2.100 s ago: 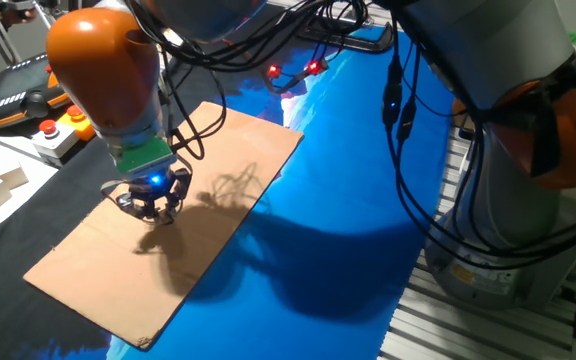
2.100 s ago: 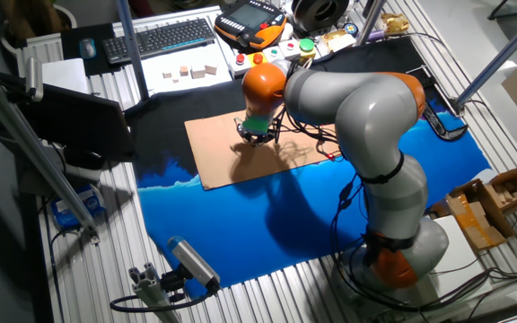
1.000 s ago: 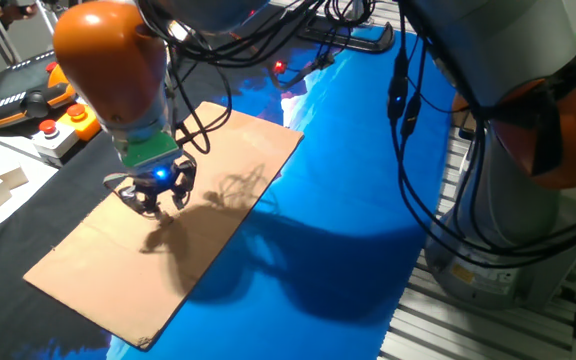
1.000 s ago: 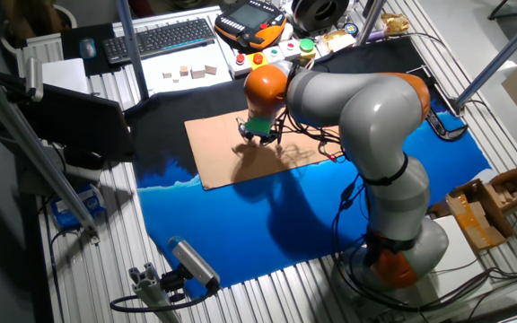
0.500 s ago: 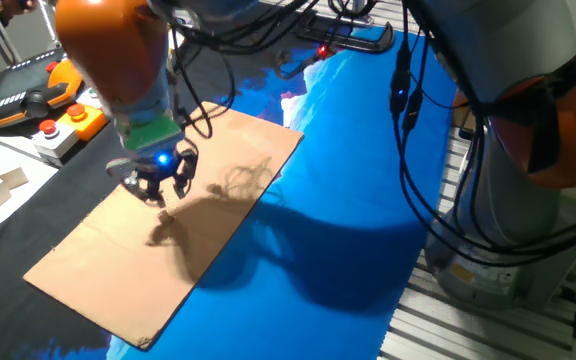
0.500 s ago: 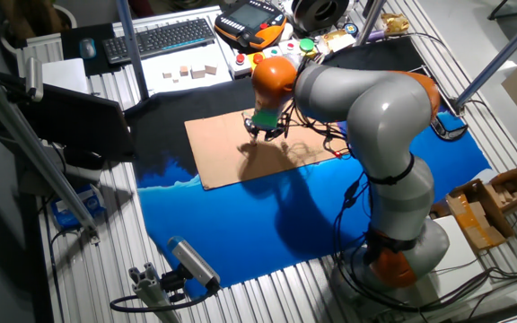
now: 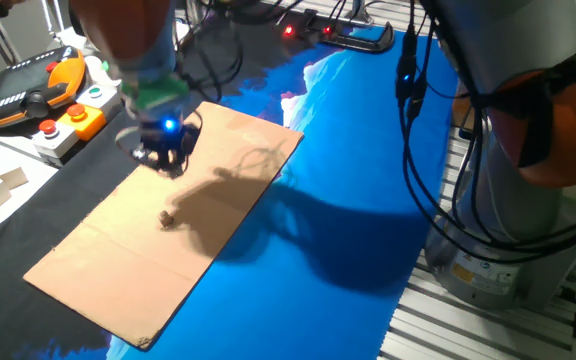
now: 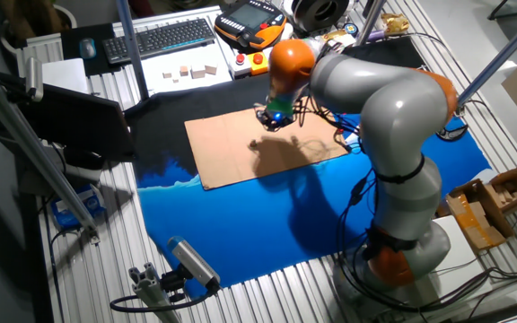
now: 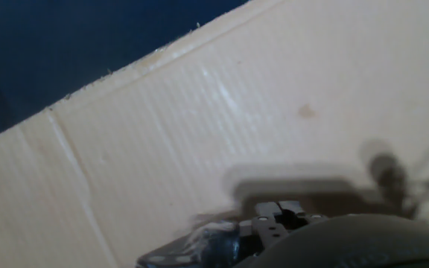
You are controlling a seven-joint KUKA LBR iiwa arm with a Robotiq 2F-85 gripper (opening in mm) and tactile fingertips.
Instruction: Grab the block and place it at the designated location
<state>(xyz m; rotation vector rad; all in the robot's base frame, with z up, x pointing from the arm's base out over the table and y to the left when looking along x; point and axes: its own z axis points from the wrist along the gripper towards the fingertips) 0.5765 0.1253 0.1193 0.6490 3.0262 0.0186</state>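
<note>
The block [image 7: 167, 217] is a tiny tan cube lying free on the brown cardboard sheet [image 7: 98, 260], near its middle. My gripper [image 7: 164, 158] hangs above the sheet's far part, up and away from the block, and holds nothing. In the other fixed view the gripper [image 8: 274, 117] is over the middle of the sheet's far edge. In the hand view the fingertips [image 9: 268, 211] sit low in the frame, only a narrow gap apart, over bare cardboard [image 9: 199, 112]. The dark grey dot does not show; it may lie under the block.
A pendant [image 7: 23, 95] and a box with coloured push-buttons [image 7: 63, 125] stand left of the sheet. White boxes [image 8: 191, 72] and a keyboard [image 8: 160, 38] lie beyond it. Blue cloth [image 7: 348, 200] covers the table to the right. Cables hang from the arm.
My gripper rose off the cardboard and moved toward the sheet's far end. The block stayed behind on the sheet where the gripper had been.
</note>
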